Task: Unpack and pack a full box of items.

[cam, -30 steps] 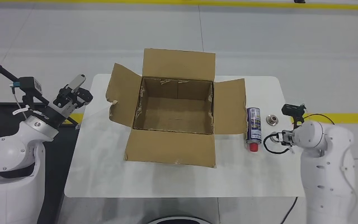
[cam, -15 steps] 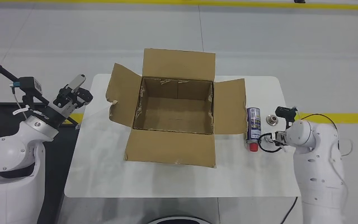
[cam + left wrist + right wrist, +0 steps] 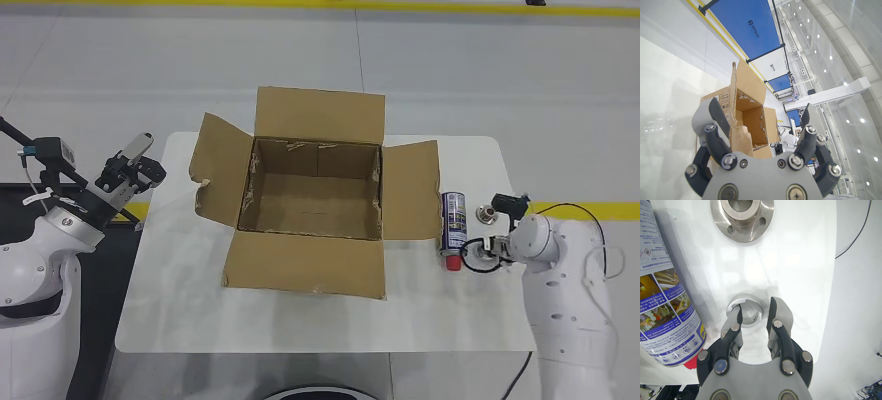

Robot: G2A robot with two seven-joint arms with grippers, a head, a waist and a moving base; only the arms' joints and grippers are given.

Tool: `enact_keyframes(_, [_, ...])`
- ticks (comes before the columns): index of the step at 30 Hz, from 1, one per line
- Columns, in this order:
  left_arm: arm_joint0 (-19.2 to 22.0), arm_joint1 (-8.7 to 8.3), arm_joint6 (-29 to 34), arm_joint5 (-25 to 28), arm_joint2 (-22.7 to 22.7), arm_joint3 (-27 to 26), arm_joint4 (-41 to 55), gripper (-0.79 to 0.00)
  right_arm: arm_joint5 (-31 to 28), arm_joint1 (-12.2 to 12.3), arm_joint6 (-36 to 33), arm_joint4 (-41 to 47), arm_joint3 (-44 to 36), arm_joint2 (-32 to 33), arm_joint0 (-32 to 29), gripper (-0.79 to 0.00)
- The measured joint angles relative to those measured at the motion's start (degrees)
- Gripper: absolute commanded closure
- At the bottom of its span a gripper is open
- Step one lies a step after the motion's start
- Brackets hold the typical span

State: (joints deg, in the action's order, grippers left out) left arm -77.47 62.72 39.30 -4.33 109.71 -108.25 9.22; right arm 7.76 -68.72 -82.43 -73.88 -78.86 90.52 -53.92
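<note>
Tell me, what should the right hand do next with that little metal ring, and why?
Probably open further and let go. The right hand is open, low over the small metal ring, one finger in its hole and the other outside, so opening should free the ring's wall, leaving it set down on the table.

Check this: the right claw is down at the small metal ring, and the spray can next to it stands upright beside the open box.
Wrong on one count: the spray can lies on its side, not upright, as the top view shows. The right claw is indeed down at the small metal ring, with the can beside the open box.
</note>
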Motion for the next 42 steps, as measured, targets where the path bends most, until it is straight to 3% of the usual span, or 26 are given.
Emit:
enact_keyframes(2, [0.00, 0.00, 0.00, 0.00, 0.00, 0.00, 0.00, -0.785, 0.20, 0.11, 0.16, -0.12, -1.48, 0.38, 0.18, -0.785])
enact_keyframes(8, [0.00, 0.00, 0.00, 0.00, 0.00, 0.00, 0.00, -0.785, 0.67, 0.47, 0.17, 2.50, -10.67, 2.87, 1.40, -0.785])
enact_keyframes(14, [0.00, 0.00, 0.00, 0.00, 0.00, 0.00, 0.00, -0.785, -0.28, -0.02, 4.77, 17.19, -15.51, 4.50, 3.54, -0.785])
enact_keyframes(21, [-0.65, 0.01, -1.19, 0.65, 0.30, -0.51, 0.31, -0.785, -4.15, -0.79, 10.55, 38.74, -9.28, 3.75, 6.25, -0.785])
enact_keyframes(27, [-1.96, -0.14, -2.82, 0.62, 1.41, -1.48, 0.72, -0.785, -10.86, -1.04, 10.48, 51.20, -2.86, 0.82, 8.55, -0.785])
enact_keyframes(42, [-2.15, -0.16, -2.96, 0.55, 1.48, -1.59, 0.73, -0.785, -12.56, -1.31, 9.97, 53.71, 5.46, -10.37, 16.50, -0.785])
